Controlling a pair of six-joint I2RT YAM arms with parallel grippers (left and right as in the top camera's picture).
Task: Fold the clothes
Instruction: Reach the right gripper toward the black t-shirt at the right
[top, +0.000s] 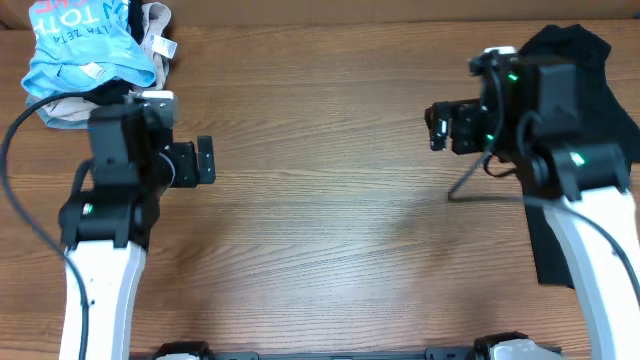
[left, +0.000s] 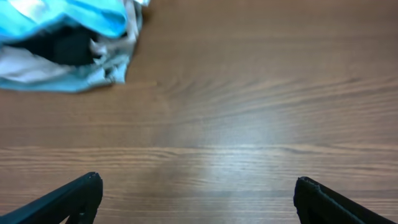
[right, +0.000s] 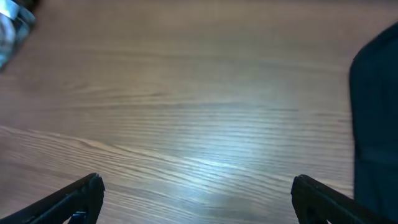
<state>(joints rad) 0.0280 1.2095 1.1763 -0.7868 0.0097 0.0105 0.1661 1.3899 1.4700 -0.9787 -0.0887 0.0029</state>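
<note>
Both the left tool (top: 205, 160) and the right tool (top: 437, 127) stand released and empty while the black T-shirt (top: 572, 45) lies flat at the right edge of the counter (top: 330, 220), partly under the right arm (top: 590, 200); expect light, limp fabric, best pinched at a hem or shoulder.

The black T-shirt (top: 585, 45) lies flat on the far right side of the wooden table (top: 330, 200). It is soft, dark and a bit bumpy. It is not folded. Part of it is hidden.
</note>
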